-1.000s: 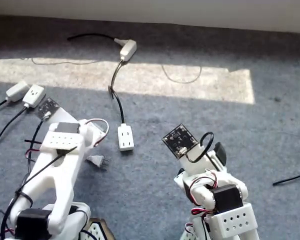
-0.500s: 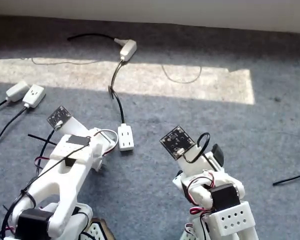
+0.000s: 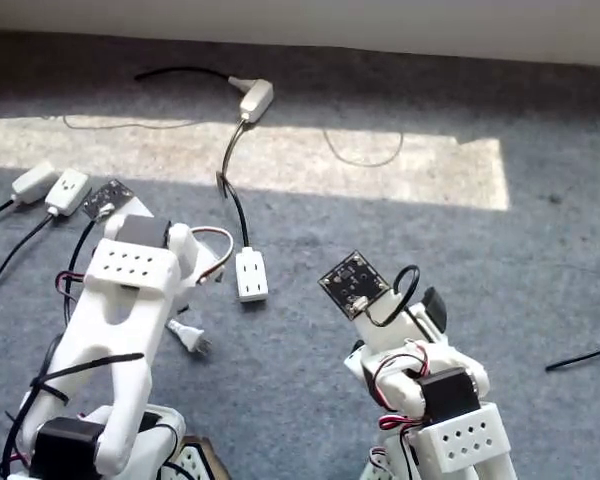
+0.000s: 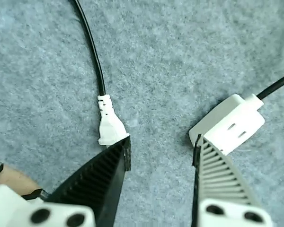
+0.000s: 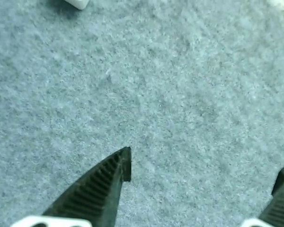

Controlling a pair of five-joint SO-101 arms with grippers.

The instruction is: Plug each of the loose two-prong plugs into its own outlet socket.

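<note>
A loose white two-prong plug (image 3: 185, 337) lies on the grey carpet beside my left arm (image 3: 130, 270). A white outlet socket (image 3: 250, 275) on a black cord lies just right of that arm. In the left wrist view my left gripper (image 4: 161, 151) is open low over the carpet. A white plug (image 4: 109, 130) on a black cord touches one fingertip, its prongs hidden. A white outlet block (image 4: 229, 124) lies by the other fingertip. My right gripper (image 5: 206, 170) is open over bare carpet with nothing between its fingers. The right arm (image 3: 430, 390) stands at the lower right.
Two more white outlets on cords lie at the far left. A white adapter (image 3: 256, 98) with a black cord lies at the back. Thin wires cross the sunlit strip (image 3: 360, 160). A black cable (image 3: 580, 357) enters at the right edge.
My left arm swung right over the loose plug, then back up and left. The plug now lies slightly lower and turned. The right arm barely moved.
</note>
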